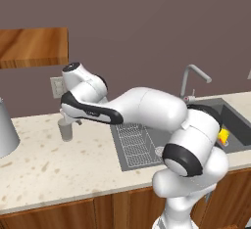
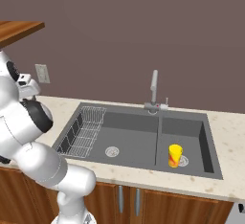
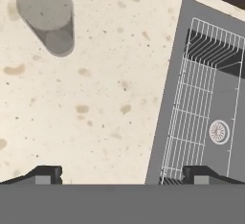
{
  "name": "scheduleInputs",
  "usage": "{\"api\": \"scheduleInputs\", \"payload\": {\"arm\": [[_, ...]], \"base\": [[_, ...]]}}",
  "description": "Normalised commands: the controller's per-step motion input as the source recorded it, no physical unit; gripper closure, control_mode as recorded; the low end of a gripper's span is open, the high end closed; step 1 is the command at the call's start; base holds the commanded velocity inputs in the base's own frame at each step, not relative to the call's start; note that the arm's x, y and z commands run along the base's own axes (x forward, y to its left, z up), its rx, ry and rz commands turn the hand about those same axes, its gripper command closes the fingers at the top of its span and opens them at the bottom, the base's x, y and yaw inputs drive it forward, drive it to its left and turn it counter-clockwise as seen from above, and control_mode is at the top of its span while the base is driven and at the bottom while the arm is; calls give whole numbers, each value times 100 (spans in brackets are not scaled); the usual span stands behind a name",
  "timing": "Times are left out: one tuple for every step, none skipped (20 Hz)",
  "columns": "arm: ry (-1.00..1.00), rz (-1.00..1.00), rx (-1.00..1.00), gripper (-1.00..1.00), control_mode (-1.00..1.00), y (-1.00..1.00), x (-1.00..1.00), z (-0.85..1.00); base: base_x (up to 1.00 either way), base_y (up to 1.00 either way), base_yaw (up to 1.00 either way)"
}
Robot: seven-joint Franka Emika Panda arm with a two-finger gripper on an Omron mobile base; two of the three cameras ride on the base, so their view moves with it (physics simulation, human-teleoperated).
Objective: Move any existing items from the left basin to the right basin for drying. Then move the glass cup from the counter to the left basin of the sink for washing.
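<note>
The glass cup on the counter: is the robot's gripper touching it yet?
Apart. In the hand view the glass cup stands on the counter far from the open gripper, with bare stone between them.

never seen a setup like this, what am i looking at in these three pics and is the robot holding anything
It's a white robot arm on a wheeled base, in a rendered kitchen. Two pictures come from cameras on the base, behind the arm to its left and right. The third comes from a camera on the hand, looking down past the gripper.

On the beige counter stands a small grey glass cup, left of the dark two-basin sink. The left basin has a wire rack; the narrower right basin holds a yellow cup with red-orange patches. A large grey cone stands farther left.

The gripper is open above the counter, near the cup, and holds nothing.
</note>
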Motion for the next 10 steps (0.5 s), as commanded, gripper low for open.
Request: {"api": "scheduleInputs", "payload": {"arm": [[0, 0, 0, -100, -100, 4, 12, 0], [0, 0, 0, -100, -100, 4, 12, 0], [0, 0, 0, -100, -100, 5, 12, 0], [0, 0, 0, -100, -100, 4, 13, 0], [0, 0, 1, -100, -100, 4, 13, 0], [0, 0, 0, -100, -100, 4, 12, 0], [0, 0, 0, -100, -100, 3, 11, 0], [0, 0, 0, -100, -100, 4, 11, 0], [0, 0, 0, -100, -100, 5, 11, 0], [0, 0, 0, -100, -100, 6, 10, 0]], "base": [[0, 0, 0], [0, 0, 0], [0, 0, 0], [0, 0, 0], [0, 0, 0], [0, 0, 0], [0, 0, 0], [0, 0, 0], [0, 0, 0], [0, 0, 0]]}}
